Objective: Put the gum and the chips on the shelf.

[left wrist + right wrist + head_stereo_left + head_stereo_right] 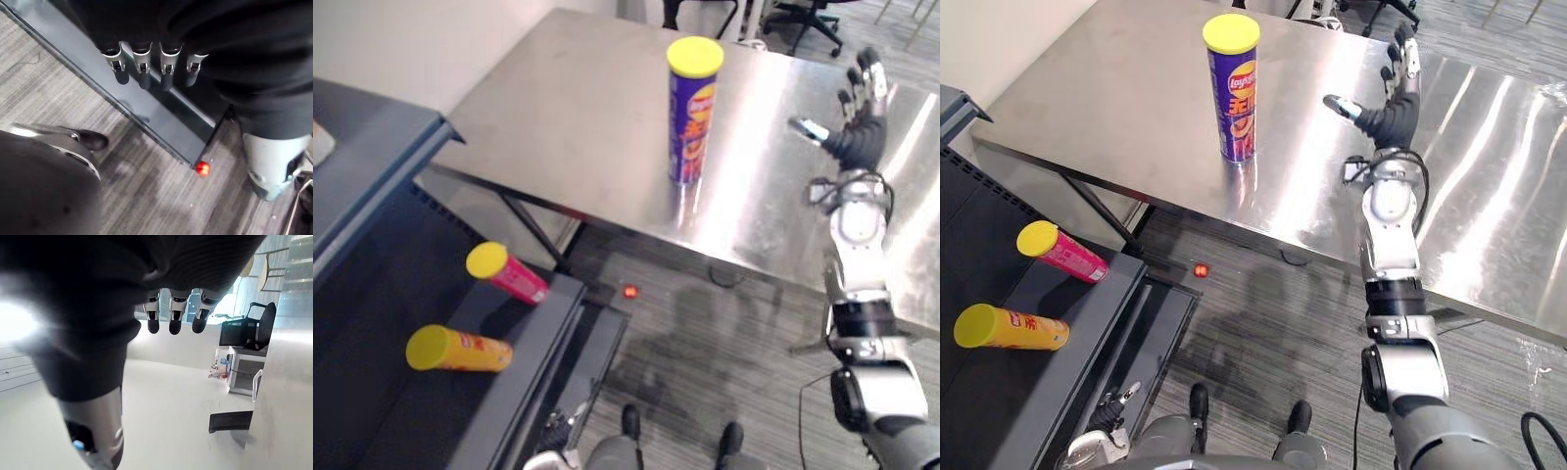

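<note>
A tall purple chips can (693, 117) with a yellow lid stands upright on the steel table (578, 108), near its front edge. My right hand (857, 122) hovers over the table to the can's right, apart from it, open with fingers straight and thumb spread; its fingers (176, 313) hold nothing. Two more cans stand upright on the dark shelf (372, 392) at the left: a pink one (509, 274) and an orange-yellow one (458, 350), both with yellow lids. My left hand (143, 66) hangs low beside the shelf's edge (161, 117), open and holding nothing.
A small red ball (629, 291) lies on the grey carpet by the shelf's corner. The shelf's upper board (372, 147) juts out at the left. Black office chairs (808, 20) stand behind the table. The table's right half gleams bare.
</note>
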